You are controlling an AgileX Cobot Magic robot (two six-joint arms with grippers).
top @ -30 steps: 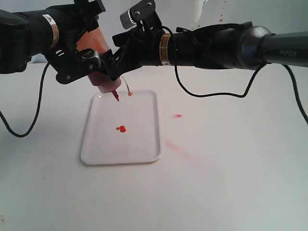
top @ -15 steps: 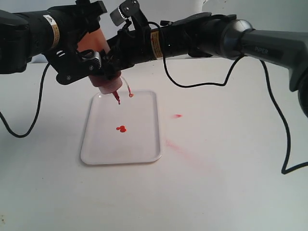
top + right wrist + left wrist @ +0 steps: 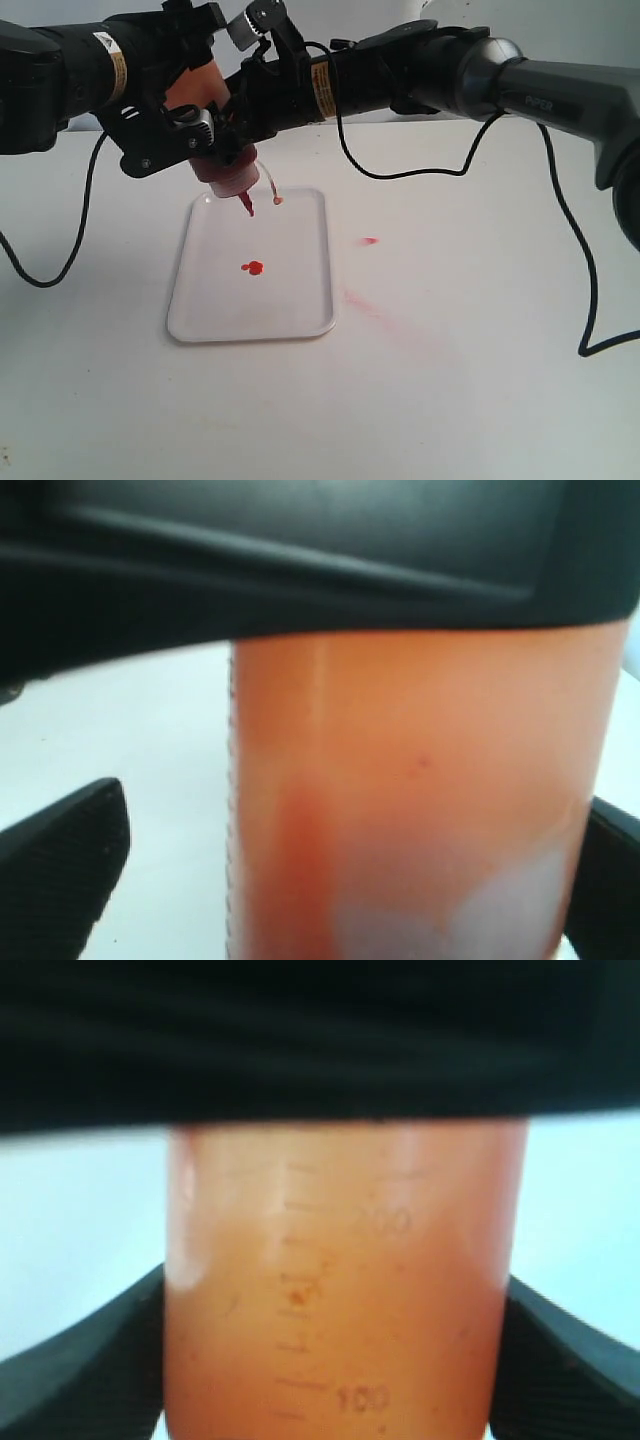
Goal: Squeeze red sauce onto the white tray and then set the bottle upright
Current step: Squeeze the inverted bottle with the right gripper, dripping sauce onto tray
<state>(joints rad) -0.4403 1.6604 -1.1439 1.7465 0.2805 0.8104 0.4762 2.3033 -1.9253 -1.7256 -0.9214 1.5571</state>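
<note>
Two grippers meet on the bottle (image 3: 228, 172), which we see hanging nozzle (image 3: 245, 204) down above the far end of the white tray (image 3: 300, 312). Our left gripper (image 3: 335, 1360) is clamped on it, both fingers (image 3: 90, 1365) pressed against its sides. Our right gripper (image 3: 338, 875) stands wider: one finger (image 3: 60, 870) is clear of the bottle wall with a gap showing, while the other sits right at its edge. A small blob of red sauce (image 3: 252, 267) lies near the tray's middle. On the table (image 3: 480, 380) beside the tray we see pink smears (image 3: 369, 241).
</note>
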